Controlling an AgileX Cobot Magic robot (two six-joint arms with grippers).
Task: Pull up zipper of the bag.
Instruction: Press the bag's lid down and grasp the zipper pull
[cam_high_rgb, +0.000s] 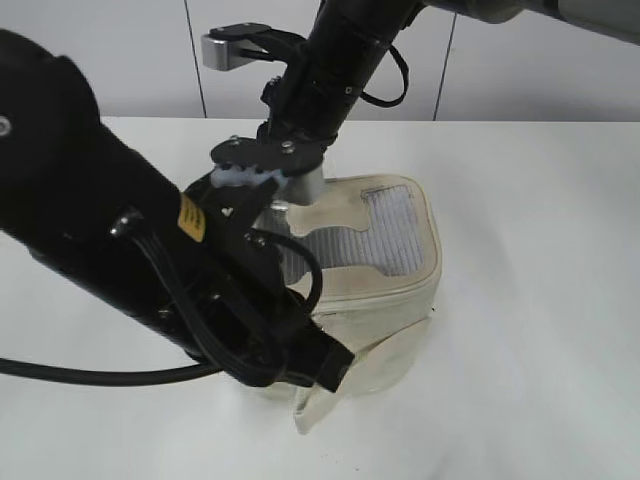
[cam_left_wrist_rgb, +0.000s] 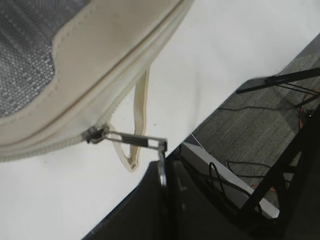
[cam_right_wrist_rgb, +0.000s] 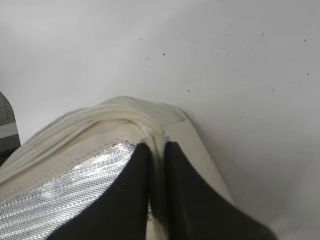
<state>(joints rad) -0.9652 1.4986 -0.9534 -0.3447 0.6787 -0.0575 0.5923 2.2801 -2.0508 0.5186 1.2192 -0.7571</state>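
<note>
Stood on a white table (cam_high_rgb: 540, 300), the cream bag (cam_high_rgb: 390, 285), near the middle of the exterior view and half hidden by two black arms.

Far left, reached in from the upper left edge, sloping down to the right: left arm (cam_high_rgb: 90, 220), crossing in front of the bag's left side. Seen from the left wrist: left gripper (cam_left_wrist_rgb: 162, 172) pinched tight on the ring pull (cam_left_wrist_rgb: 161, 167) of a silver slider (cam_left_wrist_rgb: 95, 134), its flat tab stretched out straight between slider and black fingers (cam_left_wrist_rgb: 177, 200). Sat on the zipper (cam_left_wrist_rgb: 60, 142), that slider, at the lower left of the lid rim, with teeth closed on its left. Hung loose beneath the rim: a thin cream strap (cam_left_wrist_rgb: 140, 115), looping down onto the table.

Toward the middle, came down from above: right arm (cam_high_rgb: 335, 60), ending at the lid's back-left edge. Seen from the right wrist: right gripper (cam_right_wrist_rgb: 157, 170) nearly closed, black fingers (cam_right_wrist_rgb: 192, 200) clamped on a cream ridge of the lid rim beside the silver-grey ribbed panel (cam_right_wrist_rgb: 65, 190).

Farther right, left uncovered: ribbed panel and pale patch (cam_high_rgb: 340, 215) on the lid.
</note>
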